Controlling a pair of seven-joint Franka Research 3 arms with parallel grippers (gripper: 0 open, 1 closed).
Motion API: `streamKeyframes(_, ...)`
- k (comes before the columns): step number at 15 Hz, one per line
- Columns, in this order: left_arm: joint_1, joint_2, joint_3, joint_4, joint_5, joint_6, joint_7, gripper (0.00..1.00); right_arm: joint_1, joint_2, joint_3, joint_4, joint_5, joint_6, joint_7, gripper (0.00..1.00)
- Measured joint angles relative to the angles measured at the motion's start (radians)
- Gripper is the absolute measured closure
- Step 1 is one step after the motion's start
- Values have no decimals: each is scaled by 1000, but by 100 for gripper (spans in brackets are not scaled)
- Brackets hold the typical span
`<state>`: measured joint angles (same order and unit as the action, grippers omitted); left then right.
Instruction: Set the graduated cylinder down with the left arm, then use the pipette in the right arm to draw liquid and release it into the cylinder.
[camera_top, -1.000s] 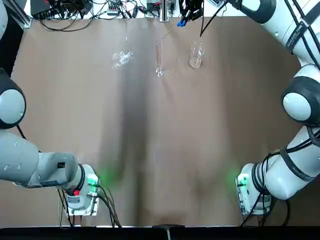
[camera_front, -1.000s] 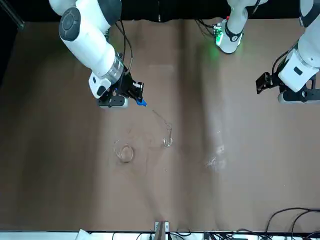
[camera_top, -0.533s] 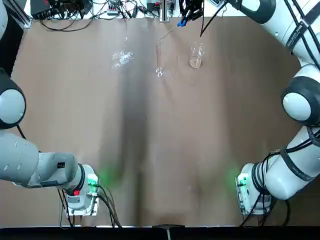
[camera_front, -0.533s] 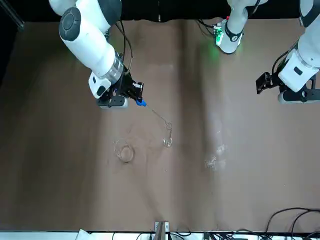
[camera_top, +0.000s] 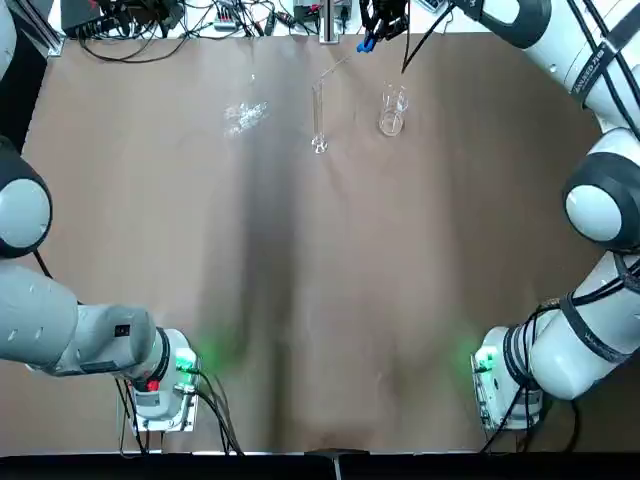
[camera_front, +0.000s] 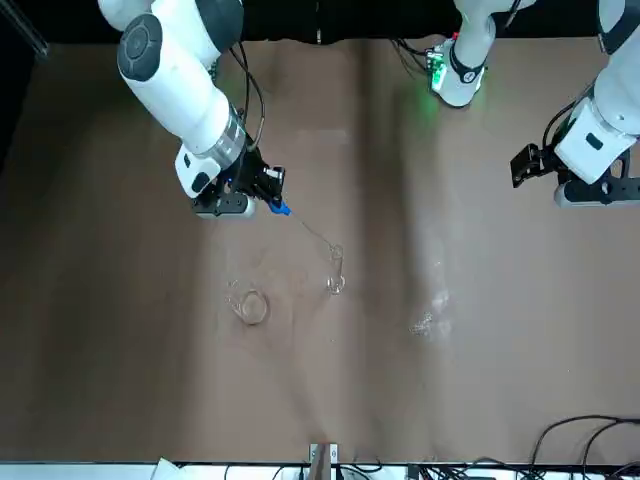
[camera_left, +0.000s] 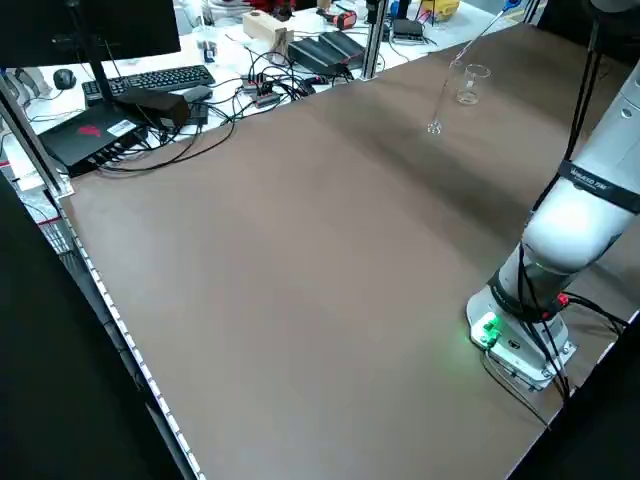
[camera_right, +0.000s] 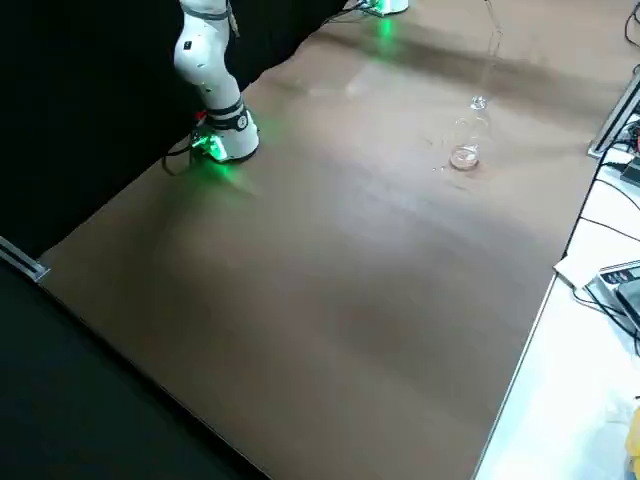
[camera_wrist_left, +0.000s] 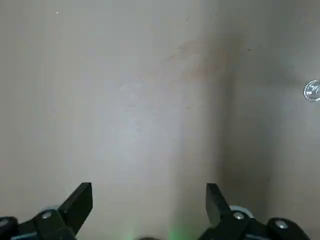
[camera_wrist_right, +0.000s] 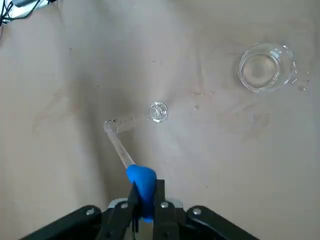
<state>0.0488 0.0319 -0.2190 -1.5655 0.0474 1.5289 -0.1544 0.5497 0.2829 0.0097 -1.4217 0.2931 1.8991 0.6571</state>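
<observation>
1. With the overhead view read as a clock, 12 o'clock farthest from the bases, the left gripper (camera_wrist_left: 149, 192) waits off toward 9 o'clock, its jaws parted and released, grasping nothing.

2. A shiny clear patch (camera_top: 245, 117) marks the tabletop (camera_top: 320, 260) at 11 o'clock.

3. The graduated cylinder (camera_top: 318, 112) stands upright at 12 o'clock, free of either gripper; the set-down appears complete.

4. Slanting in from 1 o'clock, the pipette (camera_wrist_right: 121, 150) brings its tip to the cylinder's mouth. Whether it is just inside or only above, the views cannot settle; nor do they show liquid in either tube.

5. The right gripper (camera_wrist_right: 145, 190), beyond the cylinder toward 12:30, has its jaws clenched on the blue bulb (camera_wrist_right: 141, 179). Release into the cylinder looks to be the step in hand. Next calls for confirming the tip lies within the rim, then a gentle squeeze; a sideways nudge could topple the slim tube.

6. The beaker (camera_top: 391, 121), the likely source, stands upright at 1 o'clock, near the cylinder, with scattered droplets (camera_wrist_right: 196, 107) between them.
</observation>
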Motion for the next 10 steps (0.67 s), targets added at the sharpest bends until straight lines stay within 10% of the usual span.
streamKeyframes(10, 0, 0, -1, 0, 0, 0, 0, 0, 0, 0, -5, 0, -15, 0, 0, 88)
